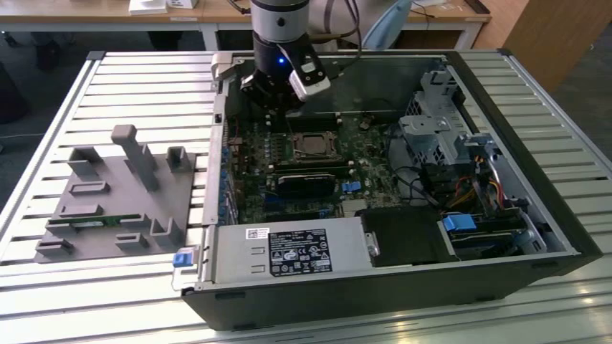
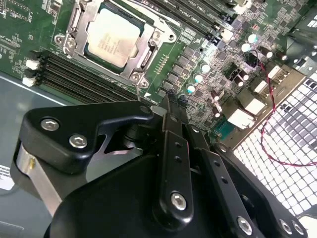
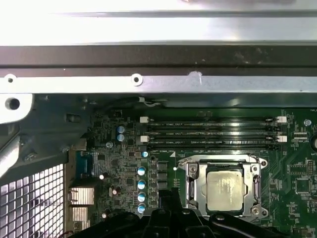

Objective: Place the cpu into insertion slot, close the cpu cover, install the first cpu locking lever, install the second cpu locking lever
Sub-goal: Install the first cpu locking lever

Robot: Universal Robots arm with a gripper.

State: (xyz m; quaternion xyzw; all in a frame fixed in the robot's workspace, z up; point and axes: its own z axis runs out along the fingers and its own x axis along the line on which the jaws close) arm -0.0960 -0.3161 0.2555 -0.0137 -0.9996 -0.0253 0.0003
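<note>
Print on the power supply label (image 1: 297,252) and cpu (image 2: 111,39) is illegible.

The cpu (image 2: 111,38) is lying on the board (image 3: 297,168), with the cover (image 3: 218,162) sitting flat around it. The memory slots (image 3: 213,133) are running just beside the cpu, between it and the case wall (image 3: 198,84). The gripper (image 2: 171,101) is hanging near the cpu on that same side.

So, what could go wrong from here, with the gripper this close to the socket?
1. The gripper hangs close beside the cpu cover; a small drift could hit the round capacitors or the memory slots.
2. The cpu sits framed by the cover; a sideways push on that frame might shift or stress it.
</note>
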